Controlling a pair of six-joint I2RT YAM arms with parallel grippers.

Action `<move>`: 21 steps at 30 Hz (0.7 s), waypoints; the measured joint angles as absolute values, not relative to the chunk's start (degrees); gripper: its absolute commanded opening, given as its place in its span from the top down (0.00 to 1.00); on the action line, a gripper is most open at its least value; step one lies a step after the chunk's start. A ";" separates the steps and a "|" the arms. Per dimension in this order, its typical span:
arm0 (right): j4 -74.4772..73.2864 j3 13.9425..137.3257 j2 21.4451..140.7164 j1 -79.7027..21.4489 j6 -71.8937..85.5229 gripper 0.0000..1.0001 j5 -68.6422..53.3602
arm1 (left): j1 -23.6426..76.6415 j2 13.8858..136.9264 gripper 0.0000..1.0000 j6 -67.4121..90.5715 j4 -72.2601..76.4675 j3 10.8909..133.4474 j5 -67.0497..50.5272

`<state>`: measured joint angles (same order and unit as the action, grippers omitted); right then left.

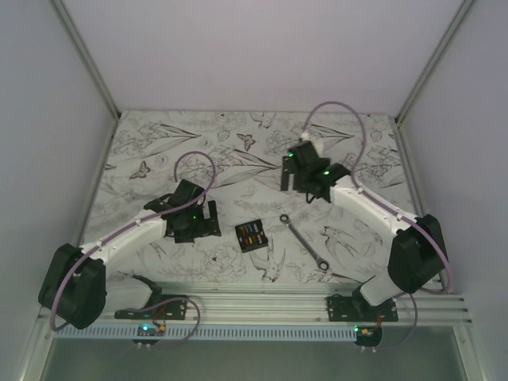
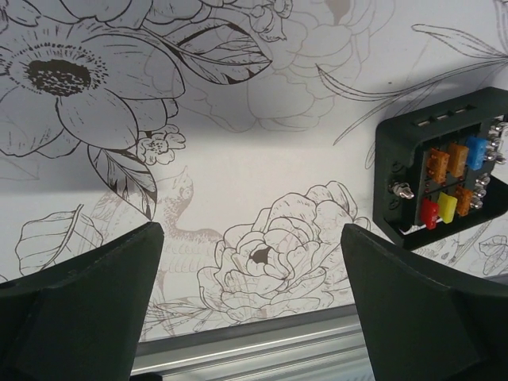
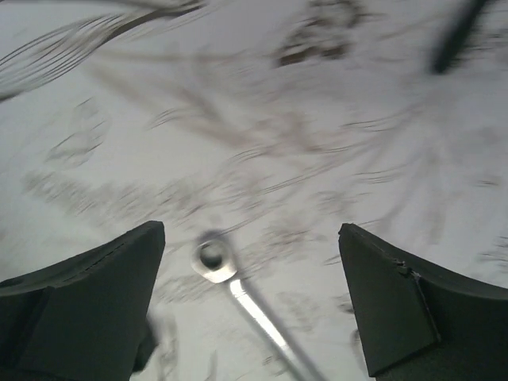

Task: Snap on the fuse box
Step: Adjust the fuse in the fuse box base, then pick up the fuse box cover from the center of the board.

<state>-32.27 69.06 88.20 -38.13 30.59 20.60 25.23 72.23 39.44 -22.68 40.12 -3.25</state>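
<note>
Plainly, the fuse box [image 1: 251, 236] lies face-up on the flower-printed table [image 1: 159, 143], its orange, blue, yellow and red fuses showing. The left gripper [image 2: 252, 238] hangs near the fuse box's left side, fingers [image 2: 87, 309] spread wide, holding nothing and touching nothing; the box sits off beyond its right finger. Right of the fuse box lies the silver wrench [image 1: 305, 242], apart from it. The right gripper [image 3: 252, 238] is farther back and right of the fuse box, fingers wide apart and empty. Its wrist view is blurred, with the wrench's ring end on the table between them.
</note>
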 measured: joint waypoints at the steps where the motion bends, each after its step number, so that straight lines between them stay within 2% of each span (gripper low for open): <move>1: -32.36 68.66 87.85 -35.64 30.44 0.01 21.52 | 25.32 71.68 0.00 39.38 -22.70 40.12 -3.05; 9: -30.72 66.50 88.18 -17.98 29.56 0.00 25.50 | 26.72 70.48 0.00 39.29 -23.07 40.12 -1.21; 14: -28.80 68.47 95.13 -11.40 28.88 0.00 27.40 | 28.21 70.32 0.00 39.11 -23.49 40.12 -0.01; 21: -24.47 72.10 102.94 -3.57 22.41 0.00 19.46 | 29.71 70.22 0.00 38.92 -24.14 40.14 1.89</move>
<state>-24.47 72.10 102.94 -3.57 22.41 19.46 29.71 70.22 38.92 -24.14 40.14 1.89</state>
